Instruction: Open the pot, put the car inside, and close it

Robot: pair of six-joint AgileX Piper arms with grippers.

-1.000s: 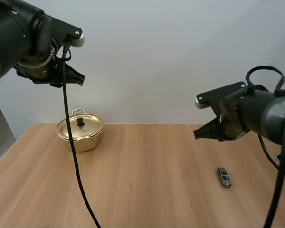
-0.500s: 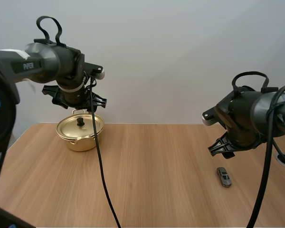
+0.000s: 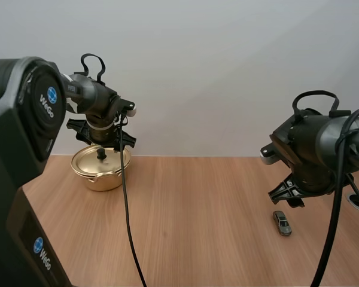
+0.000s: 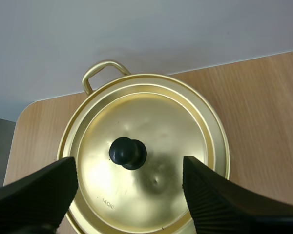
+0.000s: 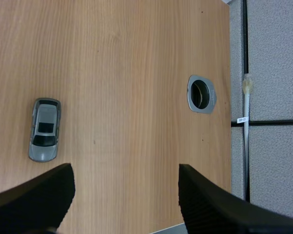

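A gold pot (image 3: 102, 170) with its lid on and a black knob (image 3: 100, 154) stands at the table's far left. My left gripper (image 3: 102, 137) hangs just above it, open. In the left wrist view the gold lid (image 4: 156, 126) lies below the gripper (image 4: 129, 168), with the knob (image 4: 128, 152) between the two spread fingers (image 4: 39, 192). A small grey toy car (image 3: 281, 222) lies on the table at the right. My right gripper (image 3: 287, 196) hovers open just above and behind it. From the right wrist view the car (image 5: 44, 129) sits off to one side of the gripper (image 5: 126, 170).
A round metal cable hole (image 5: 201, 93) is set in the wooden table (image 3: 185, 227) near its right edge, with grey floor beyond. The pot has a loop handle (image 4: 101, 72) on its far side.
My left arm has swung down and right until its gripper is over the pot lid. My right arm has dropped toward the car. Both grippers opened wider.
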